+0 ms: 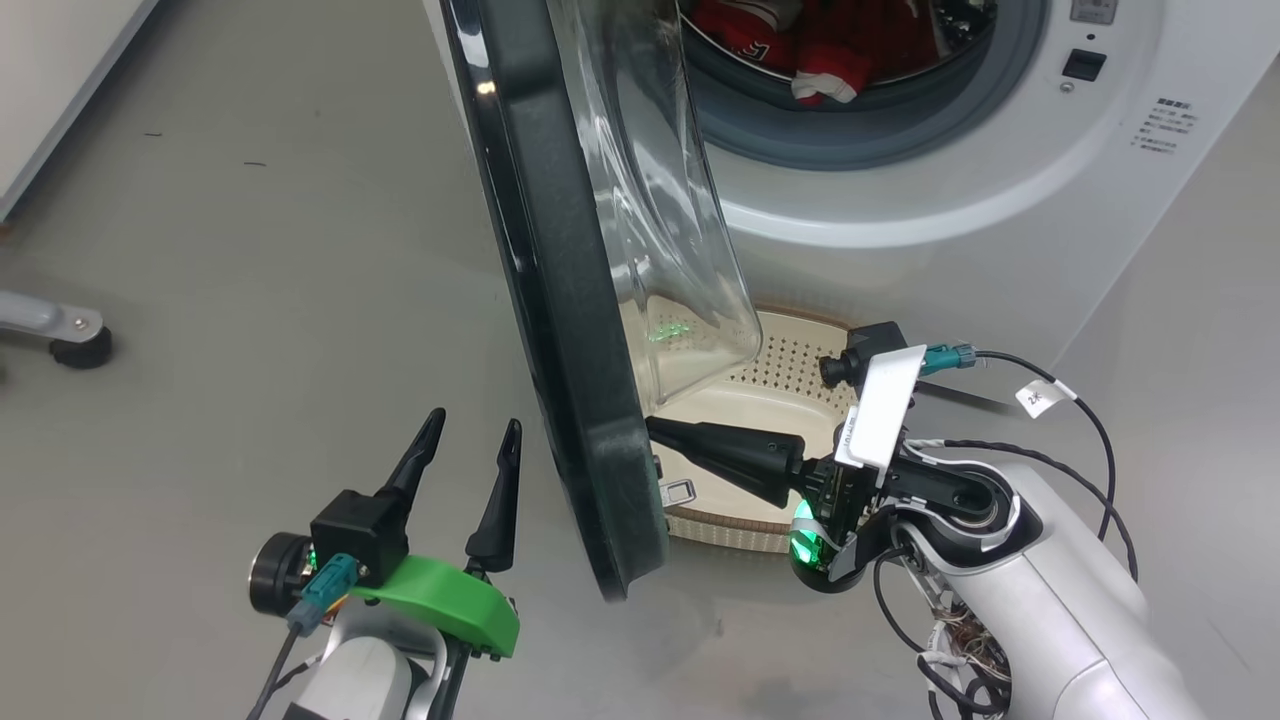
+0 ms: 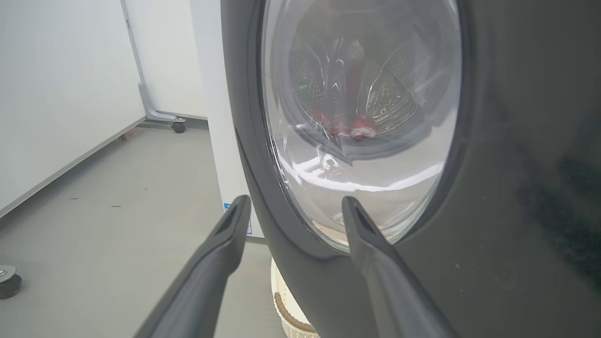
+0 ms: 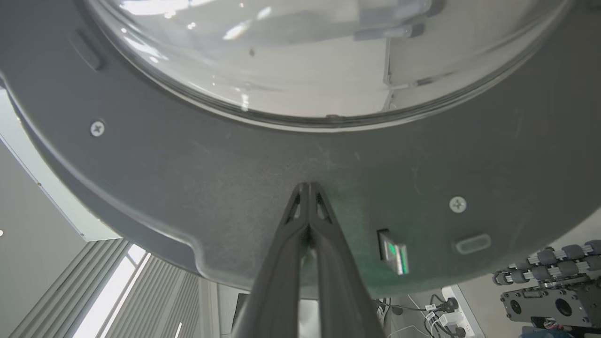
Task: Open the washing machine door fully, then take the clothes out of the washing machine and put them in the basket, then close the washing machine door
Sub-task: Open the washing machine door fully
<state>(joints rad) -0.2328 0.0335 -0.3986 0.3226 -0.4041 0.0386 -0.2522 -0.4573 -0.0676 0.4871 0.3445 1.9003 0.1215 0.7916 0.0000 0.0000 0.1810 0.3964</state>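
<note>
**Right gripper pressed shut at the door's inner face; left gripper spread wide outside it**

The right gripper [image 1: 660, 430] has its two dark fingers pinched together with nothing between them. Their tips meet the matt inner ring of the washing machine door [image 1: 560, 300], just below the glass bowl [image 1: 660, 220] and beside the metal latch [image 3: 393, 244]. On the door's glossy outer side the left gripper [image 1: 475, 420] stands wide and empty, near the ring and apart from it, fingers pointing up.

The door is swung out from the washing machine [image 1: 950, 200], edge-on in the head view. The clothes [image 1: 800, 50] lie in the drum behind the grey gasket, red with white trim, and a white letter on them is too partial to read. The basket [image 1: 720, 525] sits on the floor against the machine's foot, under the open door and behind the right gripper's fingers.

A white tag [image 1: 1036, 398] on the right arm's cable seems to read "2K". The small print [image 1: 1165, 125] on the machine's front and the blue sticker [image 2: 227, 206] low on its corner are too small to read.

The floor [image 1: 250, 250] is smooth grey with a few dark specks. A white wall panel [image 1: 50, 80] runs along its far left edge, with a castor foot [image 1: 80, 345] in front of it. The right wrist view shows window blinds [image 3: 117, 291] and a power strip [image 3: 446, 314] with plugs.
</note>
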